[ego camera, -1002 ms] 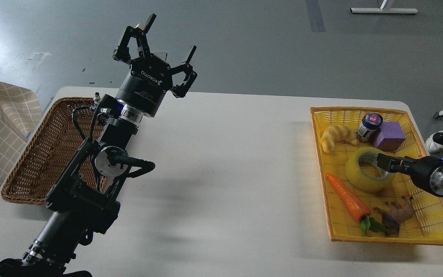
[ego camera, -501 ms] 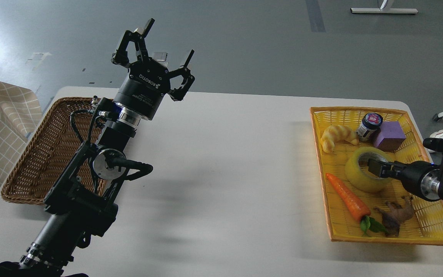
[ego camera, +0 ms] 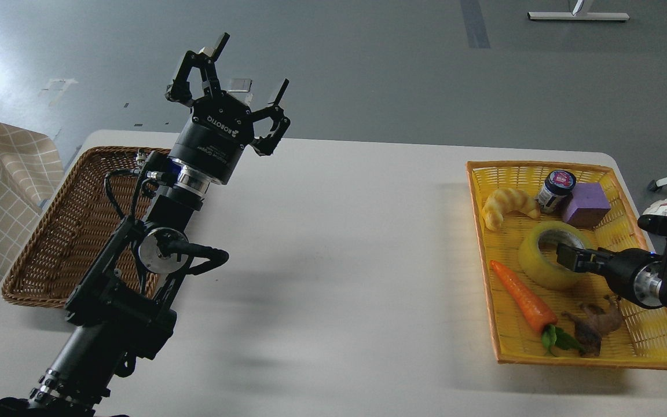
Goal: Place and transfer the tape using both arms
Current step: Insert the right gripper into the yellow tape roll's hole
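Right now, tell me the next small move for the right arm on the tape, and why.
Probably close the right gripper on the tape roll's wall. Its tip sits at the roll's core opening, on the near-right rim, and the roll rests in the yellow basket beside the carrot. Whether the fingers already pinch the wall cannot be told. The left gripper waits open, raised above the table's far edge.

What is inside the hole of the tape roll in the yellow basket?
The tip of the right gripper reaches into the hole of the tape, over its near rim. The grey-white core shows behind it. The basket floor inside the hole is hidden.
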You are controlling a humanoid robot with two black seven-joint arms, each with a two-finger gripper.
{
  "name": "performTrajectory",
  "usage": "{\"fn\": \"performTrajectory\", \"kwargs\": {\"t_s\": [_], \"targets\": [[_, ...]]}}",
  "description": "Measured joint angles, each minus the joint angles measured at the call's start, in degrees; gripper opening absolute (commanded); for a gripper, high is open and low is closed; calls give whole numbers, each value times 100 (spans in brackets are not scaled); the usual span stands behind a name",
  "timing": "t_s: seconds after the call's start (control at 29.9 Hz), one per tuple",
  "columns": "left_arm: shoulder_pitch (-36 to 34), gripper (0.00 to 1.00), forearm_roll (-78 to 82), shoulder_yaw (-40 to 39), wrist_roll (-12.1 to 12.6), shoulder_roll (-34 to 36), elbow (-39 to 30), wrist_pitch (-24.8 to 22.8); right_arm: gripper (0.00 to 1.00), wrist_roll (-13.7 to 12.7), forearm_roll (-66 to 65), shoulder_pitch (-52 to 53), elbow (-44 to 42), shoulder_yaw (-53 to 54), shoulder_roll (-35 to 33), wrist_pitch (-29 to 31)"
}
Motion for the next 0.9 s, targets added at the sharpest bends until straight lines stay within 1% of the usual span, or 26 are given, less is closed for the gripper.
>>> {"fn": "performTrajectory", "kwargs": {"t_s": [0.13,0.3,0.33,0.4,0.5,0.53,0.7,0.8,0.9], "targets": [[1,98,0,0,0,-11,2,0,61,-1,0,-17,-5,0,-19,-4],[2,98,0,0,0,-35,2,0,59,-1,0,-63,-6,0,-27,-6],[6,98,0,0,0,-37,3,0,56,-1,0,-65,-6,0,-27,-6],[21,98,0,-5,0,-41,4,0,56,-1,0,-67,-5,0,-27,-7],[33,98,0,-29,0,-43,4,5,52,0,0,-74,-1,-1,-35,-7],[36,98,0,-31,0,-44,4,5,49,0,0,-74,0,0,-35,-7],[44,98,0,-34,0,-44,5,5,47,39,7,-71,0,0,-52,-6],[45,98,0,-34,0,-44,5,5,44,79,10,-68,-1,0,-60,-2],[44,98,0,-35,0,-43,5,5,36,97,17,-68,-1,0,-61,5]]}}
